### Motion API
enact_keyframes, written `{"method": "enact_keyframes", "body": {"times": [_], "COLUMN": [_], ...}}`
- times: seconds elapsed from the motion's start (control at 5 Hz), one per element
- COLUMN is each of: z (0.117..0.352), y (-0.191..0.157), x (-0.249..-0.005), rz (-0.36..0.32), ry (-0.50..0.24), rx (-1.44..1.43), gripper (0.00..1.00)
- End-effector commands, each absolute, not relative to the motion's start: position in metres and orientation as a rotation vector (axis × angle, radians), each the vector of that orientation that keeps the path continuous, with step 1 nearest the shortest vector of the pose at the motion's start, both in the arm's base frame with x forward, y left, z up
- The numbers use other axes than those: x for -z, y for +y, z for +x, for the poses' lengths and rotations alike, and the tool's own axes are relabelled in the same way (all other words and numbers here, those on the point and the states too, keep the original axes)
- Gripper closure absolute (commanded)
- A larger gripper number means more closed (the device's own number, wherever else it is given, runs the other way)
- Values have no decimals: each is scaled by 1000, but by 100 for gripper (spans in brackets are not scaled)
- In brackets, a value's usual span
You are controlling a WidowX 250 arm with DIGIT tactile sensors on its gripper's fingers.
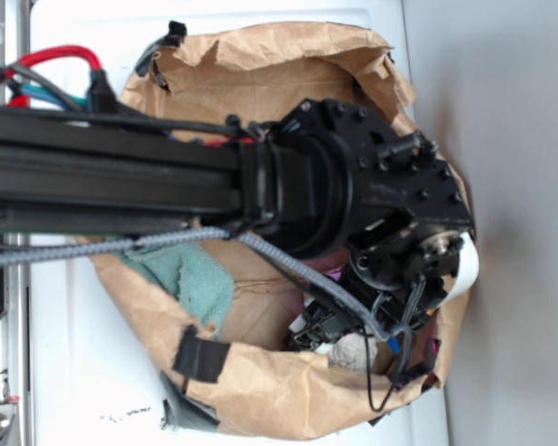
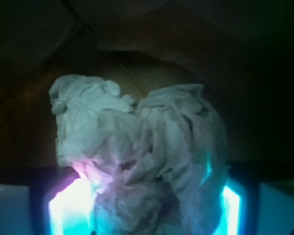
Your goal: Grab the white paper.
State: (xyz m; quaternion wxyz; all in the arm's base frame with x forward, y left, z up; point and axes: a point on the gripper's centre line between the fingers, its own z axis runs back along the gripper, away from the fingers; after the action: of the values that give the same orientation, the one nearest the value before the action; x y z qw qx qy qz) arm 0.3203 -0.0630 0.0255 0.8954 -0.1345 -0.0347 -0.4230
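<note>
The white paper (image 2: pixel 137 147) is a crumpled, creased wad that fills most of the wrist view, with the dark inside of the bag behind it. My gripper (image 2: pixel 144 208) has a glowing pad on each side of it, and the paper spans the whole gap and presses against both. In the exterior view the gripper (image 1: pixel 339 339) reaches down into the brown paper bag (image 1: pixel 260 395), and a small part of the white paper (image 1: pixel 353 351) shows beneath the fingers. The arm hides the rest.
A teal terry cloth (image 1: pixel 191 279) lies inside the bag on the left side. The bag's crumpled walls rise all around the gripper. Black tape patches (image 1: pixel 200 358) sit on the bag's near rim. Red and black cables (image 1: pixel 65 70) run at the upper left.
</note>
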Motion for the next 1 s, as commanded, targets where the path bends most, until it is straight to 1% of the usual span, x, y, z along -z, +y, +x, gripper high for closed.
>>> {"method": "enact_keyframes", "body": {"times": [0.0, 0.2, 0.4, 0.6, 0.8], "z": [324, 320, 309, 297, 283], "y": [-59, -50, -33, -20, -1], "x": [-42, -65, -105, -134, -165], "rz": [-245, -238, -240, -203, -269], "ry": [-157, -200, -266, -339, -325], "rx": [875, 873, 819, 761, 703], "gripper": [100, 100, 100, 100, 100]}}
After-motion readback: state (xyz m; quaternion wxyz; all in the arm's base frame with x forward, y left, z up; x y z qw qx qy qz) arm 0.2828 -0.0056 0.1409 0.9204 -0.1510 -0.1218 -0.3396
